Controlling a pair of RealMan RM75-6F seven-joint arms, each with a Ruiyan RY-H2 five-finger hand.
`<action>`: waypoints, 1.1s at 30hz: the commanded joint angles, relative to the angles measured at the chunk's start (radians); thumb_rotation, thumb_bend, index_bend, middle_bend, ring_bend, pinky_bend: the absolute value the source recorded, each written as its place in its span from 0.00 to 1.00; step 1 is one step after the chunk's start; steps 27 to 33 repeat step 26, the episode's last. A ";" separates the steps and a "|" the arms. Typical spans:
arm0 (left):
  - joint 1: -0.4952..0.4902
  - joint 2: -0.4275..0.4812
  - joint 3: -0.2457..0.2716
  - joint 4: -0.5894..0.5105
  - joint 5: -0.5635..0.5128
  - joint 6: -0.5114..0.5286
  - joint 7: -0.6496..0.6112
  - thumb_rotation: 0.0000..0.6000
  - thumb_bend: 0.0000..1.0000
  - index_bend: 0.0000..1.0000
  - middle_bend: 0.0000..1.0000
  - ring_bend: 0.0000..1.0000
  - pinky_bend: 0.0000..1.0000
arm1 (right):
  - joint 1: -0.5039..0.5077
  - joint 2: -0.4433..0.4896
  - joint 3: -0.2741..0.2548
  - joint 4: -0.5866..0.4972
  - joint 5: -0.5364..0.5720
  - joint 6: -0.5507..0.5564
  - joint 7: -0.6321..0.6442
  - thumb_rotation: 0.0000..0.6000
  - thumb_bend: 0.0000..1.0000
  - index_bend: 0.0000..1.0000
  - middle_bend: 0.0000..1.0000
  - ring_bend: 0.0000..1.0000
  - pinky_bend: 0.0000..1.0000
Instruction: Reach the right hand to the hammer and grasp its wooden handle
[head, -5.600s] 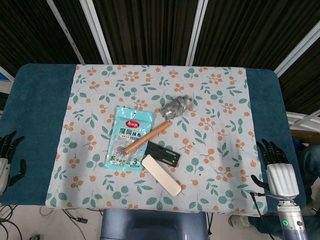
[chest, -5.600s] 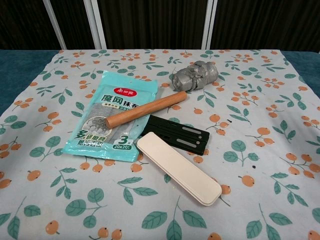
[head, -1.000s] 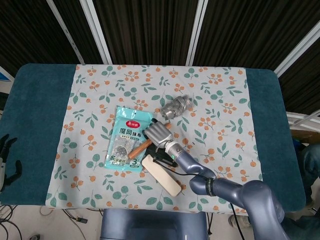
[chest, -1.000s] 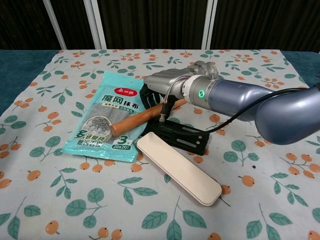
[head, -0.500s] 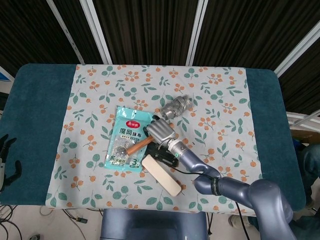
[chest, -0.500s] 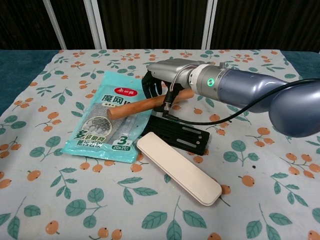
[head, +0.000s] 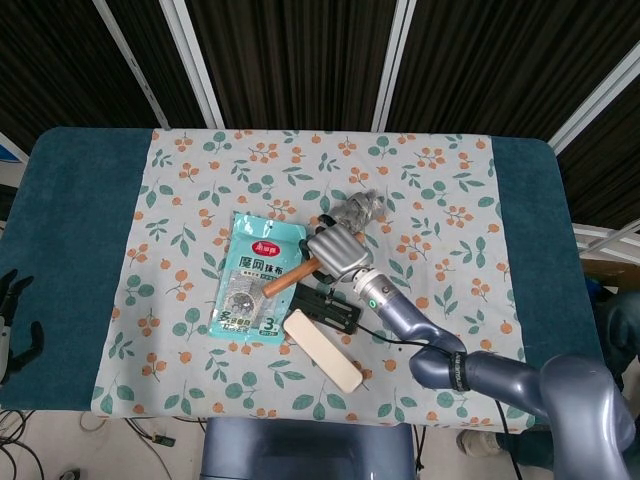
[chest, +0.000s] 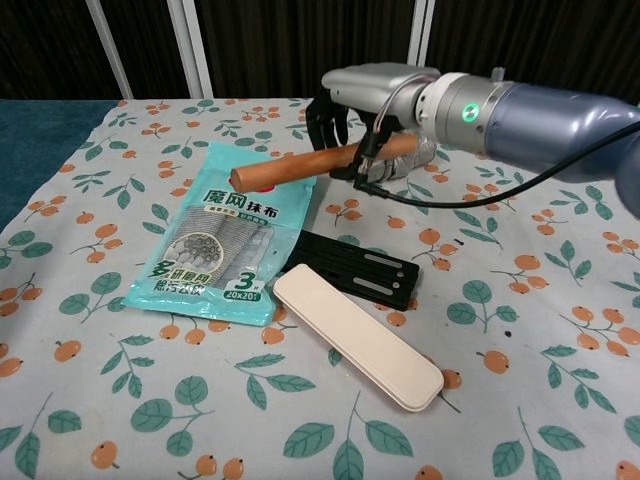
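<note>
My right hand (chest: 345, 108) (head: 336, 252) grips the hammer's wooden handle (chest: 285, 167) (head: 288, 275) near its right end and holds it lifted above the cloth. The free end of the handle points left over the teal packet (chest: 222, 233) (head: 258, 274). A separate grey object shows just behind the hand, partly hidden by it. My left hand (head: 12, 325) hangs off the table's left edge in the head view, fingers apart and holding nothing.
A black flat plate (chest: 360, 269) (head: 327, 306) and a cream oblong case (chest: 355, 334) (head: 322, 349) lie in front of the hammer on the floral cloth (chest: 520, 330). Teal table surface (head: 70, 230) flanks the cloth on both sides.
My right hand reached in from the right edge, closed on the handle, and has now raised the hammer off the packet, moving it up and toward the back.
</note>
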 joint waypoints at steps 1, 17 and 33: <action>0.001 0.000 0.000 -0.001 0.001 0.001 0.000 1.00 0.57 0.11 0.00 0.02 0.03 | -0.030 0.091 0.027 -0.100 0.004 0.056 -0.030 1.00 0.40 0.55 0.52 0.42 0.16; 0.003 0.000 0.001 -0.006 0.000 0.005 0.004 1.00 0.58 0.11 0.00 0.02 0.03 | -0.154 0.353 0.132 -0.367 0.060 0.191 0.121 1.00 0.40 0.55 0.52 0.43 0.16; 0.003 -0.001 -0.001 -0.006 -0.004 0.004 0.007 1.00 0.58 0.12 0.00 0.02 0.03 | -0.196 0.469 0.121 -0.386 0.042 0.229 0.063 1.00 0.40 0.55 0.52 0.43 0.16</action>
